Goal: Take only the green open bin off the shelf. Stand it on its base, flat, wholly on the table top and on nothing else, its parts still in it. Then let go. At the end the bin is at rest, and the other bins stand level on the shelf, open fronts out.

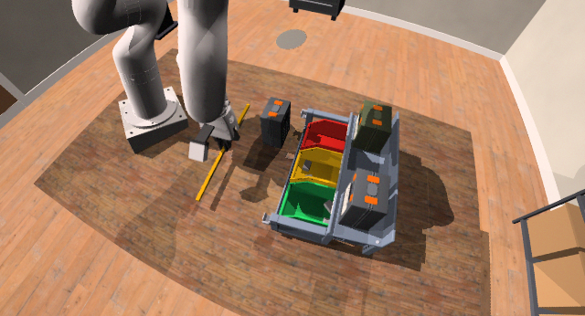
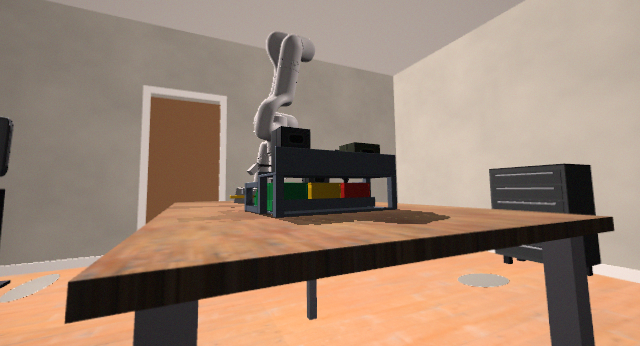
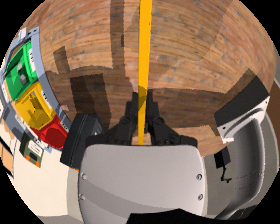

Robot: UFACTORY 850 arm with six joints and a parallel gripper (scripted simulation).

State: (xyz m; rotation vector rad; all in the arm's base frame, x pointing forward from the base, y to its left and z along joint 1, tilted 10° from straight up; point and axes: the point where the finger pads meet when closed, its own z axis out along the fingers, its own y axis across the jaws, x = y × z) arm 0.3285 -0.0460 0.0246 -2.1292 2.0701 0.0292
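The green bin (image 1: 303, 203) (image 2: 295, 191) (image 3: 16, 78) sits in the lower level of the blue-grey shelf (image 1: 297, 226) (image 2: 335, 161), at one end of the row, with grey parts inside. The yellow bin (image 1: 325, 169) (image 2: 324, 190) (image 3: 33, 111) is beside it, also with a grey part, then the red bin (image 1: 326, 134) (image 2: 355, 190) (image 3: 53, 134). My gripper (image 1: 224, 147) (image 3: 142, 100) is shut on a long yellow bar (image 1: 210, 173) (image 2: 235, 196) (image 3: 145, 40), well away from the bins on their open-front side. The bar is raised a little over the table top (image 1: 183, 238) (image 2: 200, 246).
A dark case (image 1: 274, 124) (image 3: 81, 140) stands on the table between gripper and shelf. An olive case (image 1: 375, 129) (image 2: 361, 148) and a dark grey case (image 1: 366, 204) (image 2: 291, 137) stand on the shelf's upper level. Small hooks stick out at the shelf's front corners.
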